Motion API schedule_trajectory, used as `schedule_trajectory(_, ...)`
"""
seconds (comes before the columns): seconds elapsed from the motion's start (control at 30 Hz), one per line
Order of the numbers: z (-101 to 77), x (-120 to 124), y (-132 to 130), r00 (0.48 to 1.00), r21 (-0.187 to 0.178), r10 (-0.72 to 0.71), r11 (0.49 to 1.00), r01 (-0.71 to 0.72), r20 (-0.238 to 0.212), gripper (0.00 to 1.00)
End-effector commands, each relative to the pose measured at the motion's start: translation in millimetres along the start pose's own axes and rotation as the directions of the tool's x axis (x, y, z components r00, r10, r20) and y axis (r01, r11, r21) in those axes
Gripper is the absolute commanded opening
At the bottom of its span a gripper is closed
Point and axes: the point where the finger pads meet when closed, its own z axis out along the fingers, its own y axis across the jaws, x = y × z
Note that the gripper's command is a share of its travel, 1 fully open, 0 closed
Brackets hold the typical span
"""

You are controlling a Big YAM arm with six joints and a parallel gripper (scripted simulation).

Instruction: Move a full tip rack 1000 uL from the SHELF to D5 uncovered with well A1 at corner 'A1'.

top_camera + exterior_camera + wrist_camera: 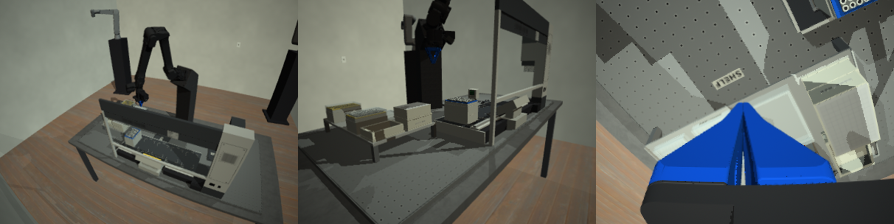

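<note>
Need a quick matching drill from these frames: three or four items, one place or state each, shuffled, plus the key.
Items:
1. gripper
2. blue-rimmed tip rack
3. loose cover
4. two stacked blocks

Places/states:
A. on the deck by the D5 label, uncovered
B. front of the shelf, open side up
C. shut on nothing, high above the shelf
D. on the shelf, end nearest the deck

Pairs: 1-C, 2-A, 3-B, 4-D
</note>
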Motion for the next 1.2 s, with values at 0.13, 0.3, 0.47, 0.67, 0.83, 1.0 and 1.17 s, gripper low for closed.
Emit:
schedule_trajectory(0.13,-3.4,-18.3,0.5,0.987,0.027,-0.161,0.987,0.161,0.000,0.00)
schedule_trajectory(0.3,-3.2,-31.2,8.3,0.976,0.027,-0.219,0.975,0.219,-0.001,0.00)
schedule_trajectory(0.47,-3.1,-52.7,21.4,0.950,0.027,-0.314,0.949,0.314,-0.002,0.00)
schedule_trajectory(0.67,-3.0,-78.5,37.0,0.906,0.027,-0.423,0.906,0.423,-0.004,0.00)
schedule_trajectory(0.83,-2.9,-91.5,44.8,0.880,0.027,-0.475,0.879,0.475,-0.004,0.00)
schedule_trajectory(1.0,-2.8,-113.3,57.8,0.846,0.027,-0.532,0.846,0.532,-0.005,0.00)
schedule_trajectory(1.17,-2.6,-134.6,71.3,0.810,0.025,-0.586,0.810,0.586,-0.004,0.00)
